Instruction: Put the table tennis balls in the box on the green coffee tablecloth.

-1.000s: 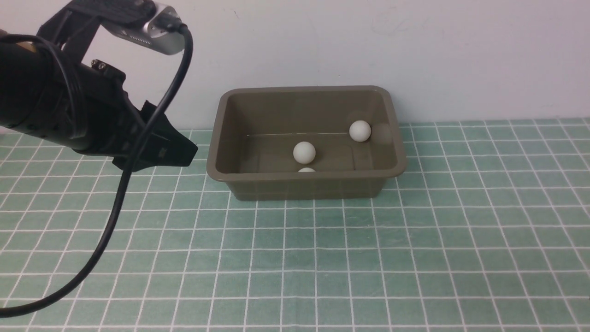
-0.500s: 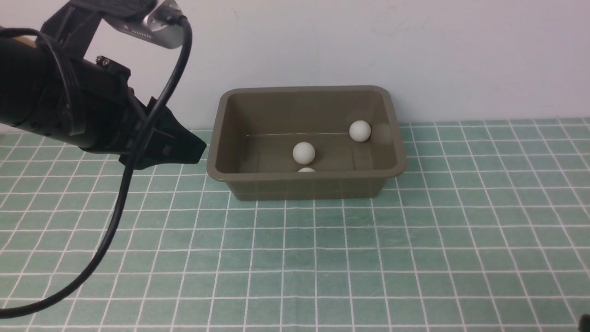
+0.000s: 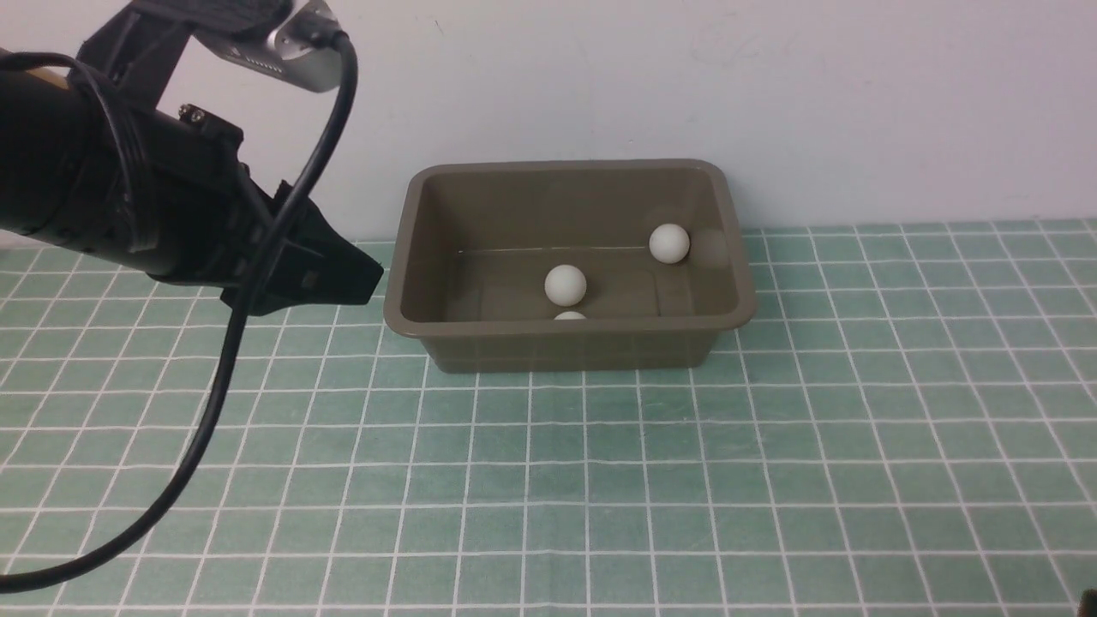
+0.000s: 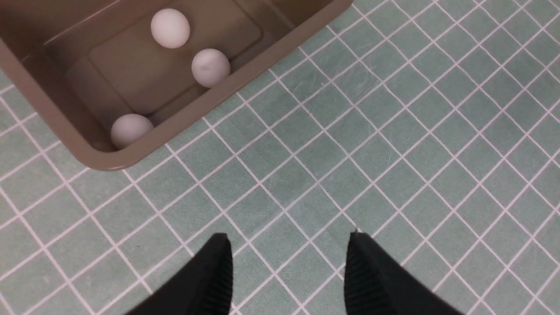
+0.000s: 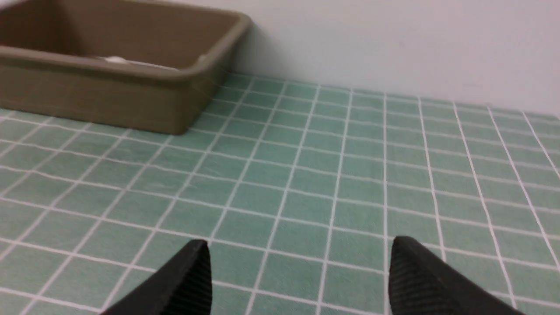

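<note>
The olive-brown box point(image 3: 403, 257) stands at the back of the green coffee tablecloth point(image 3: 600, 480), against the wall. Three white table tennis balls lie in it: one mid-floor point(image 3: 566, 284), one at the right wall point(image 3: 669, 243), one half hidden behind the front rim point(image 3: 570, 316). My left gripper point(image 3: 360, 278) hovers just left of the box. In its wrist view it point(image 4: 288, 238) is open and empty over bare cloth, with three balls point(image 4: 170, 28) point(image 4: 210, 67) point(image 4: 130, 130) in the box point(image 4: 253, 72). My right gripper point(image 5: 302, 245) is open and empty, low over the cloth.
A pale wall runs right behind the box. The left arm's black cable point(image 3: 223, 377) hangs down to the cloth at the front left. In the right wrist view the box point(image 5: 109, 96) sits some way off from the fingers.
My left gripper moved a little right, toward the box's left end, then stopped. The balls and the box have not moved.
</note>
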